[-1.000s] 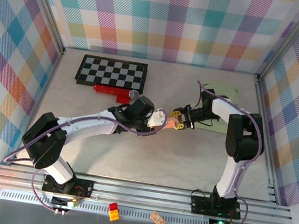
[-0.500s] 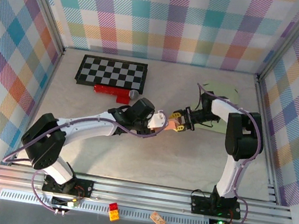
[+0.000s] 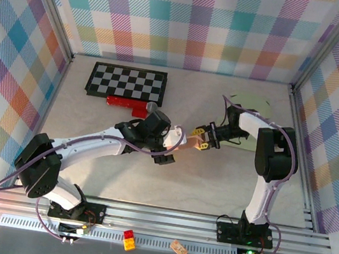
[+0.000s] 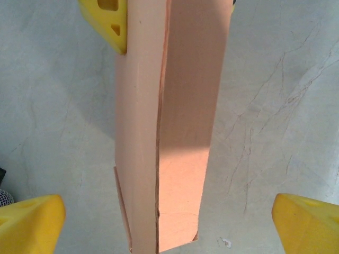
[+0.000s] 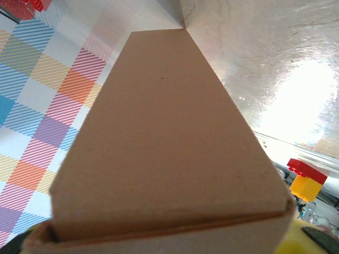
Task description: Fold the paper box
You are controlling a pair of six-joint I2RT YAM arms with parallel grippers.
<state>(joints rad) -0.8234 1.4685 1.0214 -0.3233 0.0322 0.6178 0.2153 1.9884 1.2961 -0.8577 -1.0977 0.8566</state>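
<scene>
Plaid walls (image 3: pixel 193 21); overhead shows chessboard (image 3: pixel 127 83), left wrist paper box (image 4: pixel 185 79) seam (image 4: pixel 158 159)

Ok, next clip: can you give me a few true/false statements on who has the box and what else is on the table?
1. The left gripper is clamped on the paper box. False: its fingers stand wide apart, clear of the box.
2. The right gripper holds the paper box. True.
3. A checkerboard lies at the far left of the table. True.
4. The red block sits on top of the checkerboard. False: it lies on the table beside the board's near edge.
</scene>
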